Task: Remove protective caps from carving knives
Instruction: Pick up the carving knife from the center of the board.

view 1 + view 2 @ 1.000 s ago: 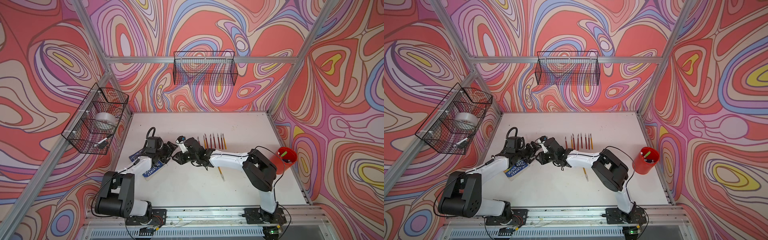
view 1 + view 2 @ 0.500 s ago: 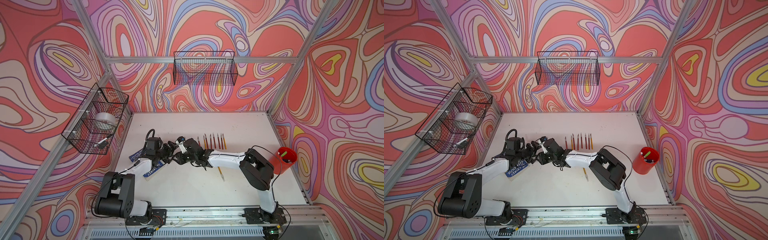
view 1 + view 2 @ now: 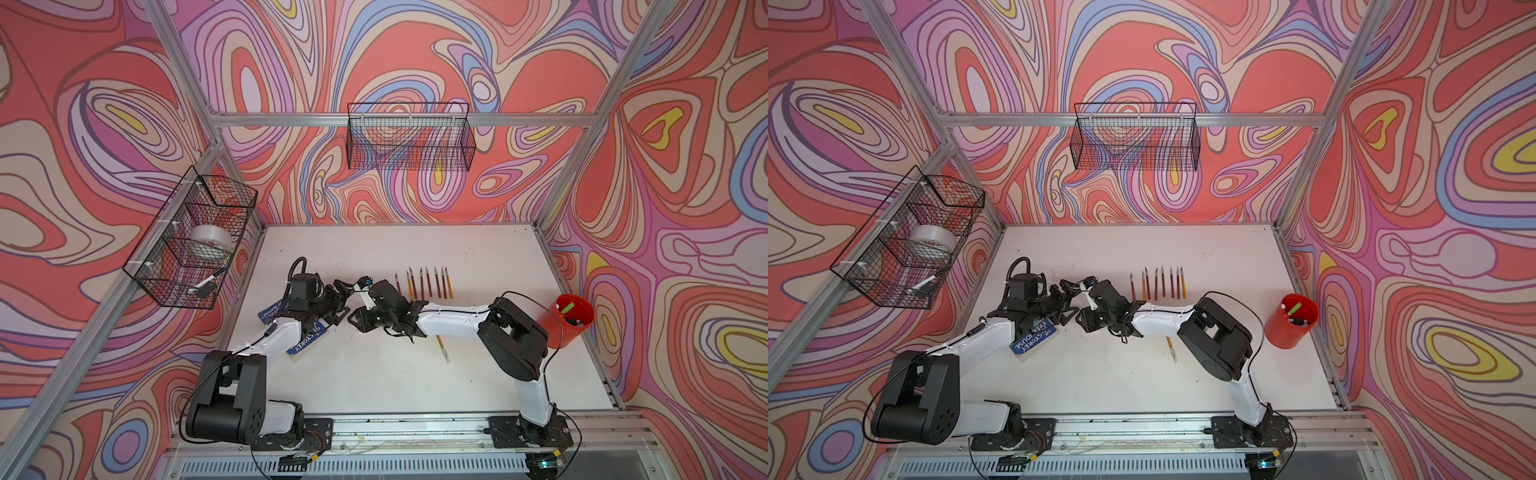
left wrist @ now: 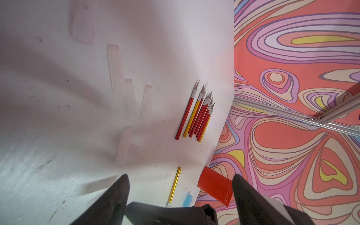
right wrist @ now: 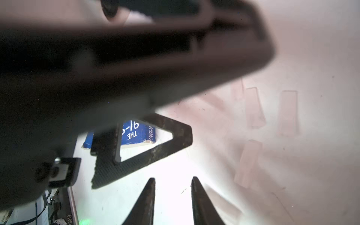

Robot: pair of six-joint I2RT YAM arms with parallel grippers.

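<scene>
Several carving knives lie in a row at mid-table, grey tips bare. A single yellow knife lies apart, nearer the front, with a clear sleeve on its tip. Several loose translucent protective caps lie flat on the white table. My left gripper is wide open and holds nothing. Facing it almost tip to tip, my right gripper is narrowly open over bare table, also holding nothing.
A blue book lies under the left forearm. A red cup with markers stands at the right edge. Wire baskets hang on the back wall and the left wall, the latter holding a tape roll.
The right arm has lowered its gripper slightly. Its jaws parted a little. The left gripper stayed wide open.
</scene>
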